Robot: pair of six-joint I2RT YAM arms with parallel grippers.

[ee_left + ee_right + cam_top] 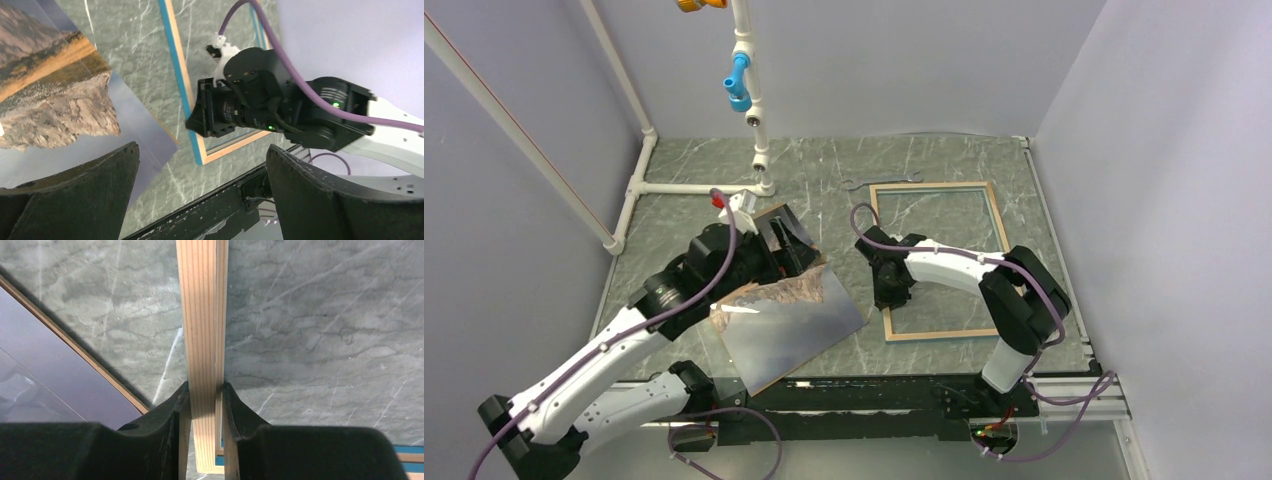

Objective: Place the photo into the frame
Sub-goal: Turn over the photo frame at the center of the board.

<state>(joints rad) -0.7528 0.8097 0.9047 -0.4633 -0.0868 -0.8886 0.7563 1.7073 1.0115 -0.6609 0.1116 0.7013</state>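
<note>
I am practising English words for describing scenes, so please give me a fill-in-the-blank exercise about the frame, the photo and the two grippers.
1. The right gripper is shut on a wooden rail of the ____.
2. The frame lies with its tan back up; its downward face is coloured ____.
3. The left gripper is ____, with nothing between its fingers.
4. The photo lies with its picture side ____.

Missing words: frame; blue; open; up.

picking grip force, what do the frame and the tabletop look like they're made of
Frame: likely bare pale wood, matte, with fine straight grain lines; blue paint shows along its edge. Tabletop: grey-green with white veins, slight sheen; marble or a printed laminate, cannot tell.
</note>
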